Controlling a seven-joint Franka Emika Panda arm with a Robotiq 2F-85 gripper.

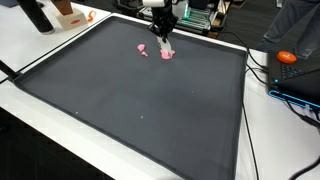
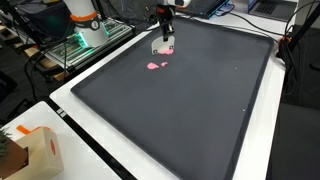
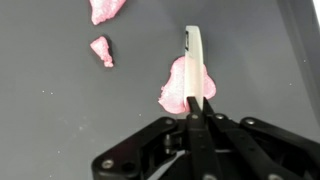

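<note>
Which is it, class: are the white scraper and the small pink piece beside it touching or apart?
Apart. The wrist view shows bare mat between the small pink piece and the white scraper, which the tool grips.

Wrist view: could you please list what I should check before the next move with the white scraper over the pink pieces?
1. Tool shut on the white scraper: ok.
2. Scraper lined up over the large pink piece: ok.
3. Scraper touching that piece or the dark mat: cannot tell.
4. Small pink piece lying apart from the scraper: ok.
5. Pink pieces inside the mat's border in both exterior views: ok.
</note>
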